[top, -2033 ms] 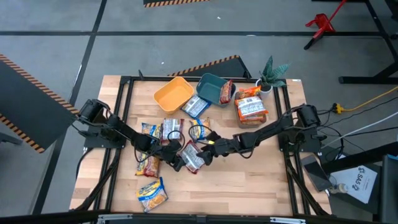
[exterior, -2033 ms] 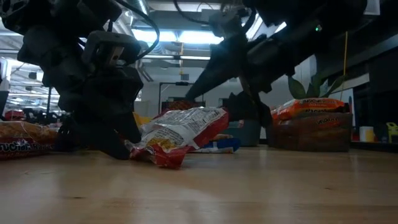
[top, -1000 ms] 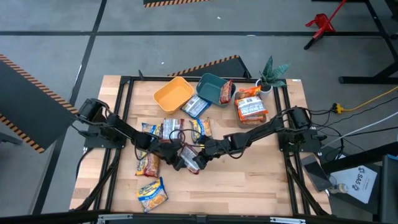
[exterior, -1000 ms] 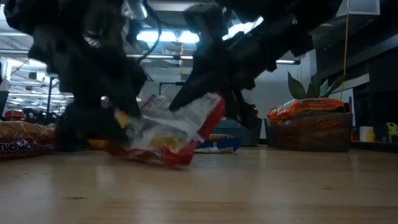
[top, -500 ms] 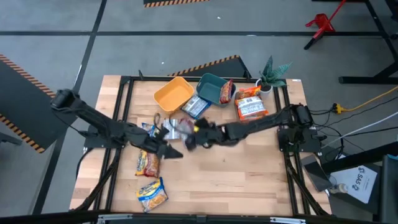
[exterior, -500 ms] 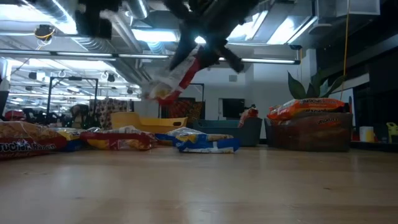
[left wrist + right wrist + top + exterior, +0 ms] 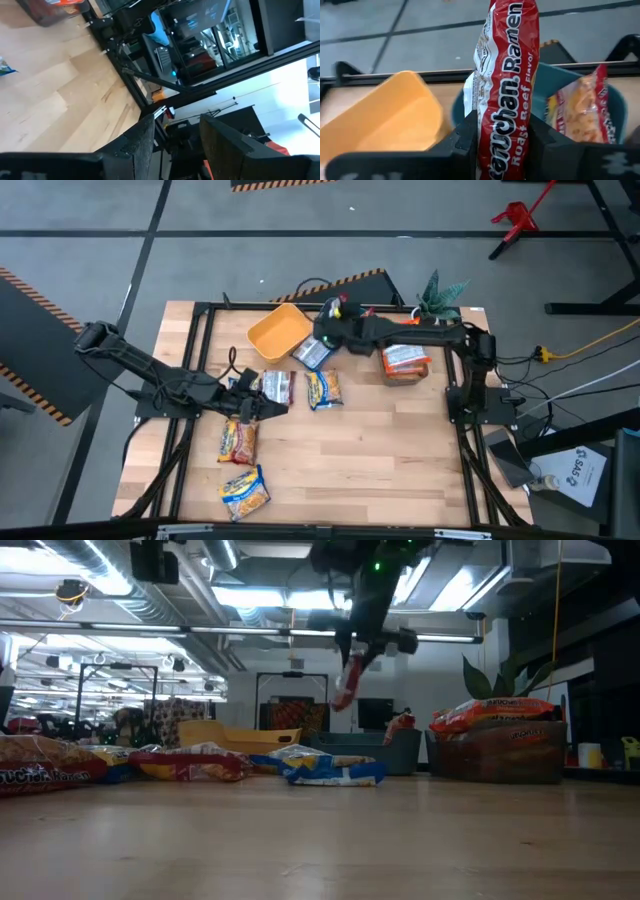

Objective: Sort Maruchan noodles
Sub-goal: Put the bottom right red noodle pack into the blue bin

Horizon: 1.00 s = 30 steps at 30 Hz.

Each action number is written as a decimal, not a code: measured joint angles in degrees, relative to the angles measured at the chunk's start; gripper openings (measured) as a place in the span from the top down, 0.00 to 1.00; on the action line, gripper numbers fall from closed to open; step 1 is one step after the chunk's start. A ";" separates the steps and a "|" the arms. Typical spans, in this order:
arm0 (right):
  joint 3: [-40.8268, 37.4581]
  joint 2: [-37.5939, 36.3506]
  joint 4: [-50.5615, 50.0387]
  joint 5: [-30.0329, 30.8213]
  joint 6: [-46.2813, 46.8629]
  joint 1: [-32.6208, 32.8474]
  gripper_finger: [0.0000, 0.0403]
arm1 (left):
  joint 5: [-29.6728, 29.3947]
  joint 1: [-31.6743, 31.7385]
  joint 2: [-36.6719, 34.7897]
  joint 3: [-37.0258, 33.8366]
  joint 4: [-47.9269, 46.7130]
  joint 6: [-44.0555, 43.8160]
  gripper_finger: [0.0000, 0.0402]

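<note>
My right gripper [image 7: 328, 330] is shut on a red Maruchan noodle packet [image 7: 507, 75], high above the teal bin [image 7: 615, 95] at the far edge. Another red packet [image 7: 580, 115] leans inside that bin. The yellow bin [image 7: 278, 330] stands to its left. My left gripper [image 7: 272, 408] hovers open and empty at the left, beside the loose packets. On the table lie a red packet [image 7: 275, 385], a yellow-and-blue one [image 7: 322, 388], a blue-white one [image 7: 312, 352], a red-orange one [image 7: 238, 442] and another yellow-and-blue one [image 7: 245, 490]. My right gripper pinches the red packet between its two fingers [image 7: 468, 131], at the packet's end nearest the wrist [image 7: 502, 150]. The fingers slant down from the table's right side. The packet runs on past the fingertips and hangs tilted [image 7: 348, 685], lifted clear above the teal bin.
A brown bin [image 7: 405, 363] piled with orange packets stands at the far right, with a potted plant [image 7: 440, 295] behind it. A black frame [image 7: 200, 315] rims the table. Bare wood [image 7: 380, 450] fills the near right.
My right gripper has lifted the red packet off the table's middle and carried it up and toward the far edge, to above the teal bin; the packet has turned from lying to hanging. My left gripper has risen.
</note>
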 joint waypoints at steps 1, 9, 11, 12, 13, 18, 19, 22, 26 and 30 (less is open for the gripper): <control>0.00 0.22 -0.48 -0.38 -0.08 -0.93 0.79 | 0.00 0.00 0.02 0.00 -0.11 0.00 0.62; 0.04 2.25 -9.17 -0.93 8.10 -5.22 0.79 | -0.05 0.00 0.00 0.00 -0.13 0.00 0.62; -0.13 2.83 -10.94 -1.40 8.51 -5.56 0.79 | -0.10 0.00 0.00 0.00 -0.09 0.02 0.62; -0.05 3.22 -10.01 -1.40 8.51 -5.53 0.79 | -0.21 0.00 0.00 0.00 -0.10 0.04 0.62; 0.00 3.59 -9.75 -2.23 8.52 -5.51 0.79 | -0.30 0.00 0.00 0.00 -0.10 0.02 0.62; -0.04 7.12 -11.01 -3.82 9.35 -5.31 0.79 | -0.59 0.00 0.00 0.00 -0.20 0.00 0.62; -0.04 7.60 -11.12 -4.06 9.44 -5.41 0.79 | -0.58 0.00 0.00 0.00 -0.34 0.02 0.62; -0.04 8.50 -11.76 -3.90 10.52 -5.41 0.79 | -0.57 0.00 0.00 0.00 -0.41 0.00 0.62; -0.04 8.46 -11.86 -2.06 10.69 -5.41 0.79 | -0.55 0.00 0.00 0.00 -0.43 -0.02 0.62; -0.04 8.39 -13.23 -3.46 10.78 -5.93 0.79 | -0.55 0.00 0.00 0.00 -0.43 -0.20 0.62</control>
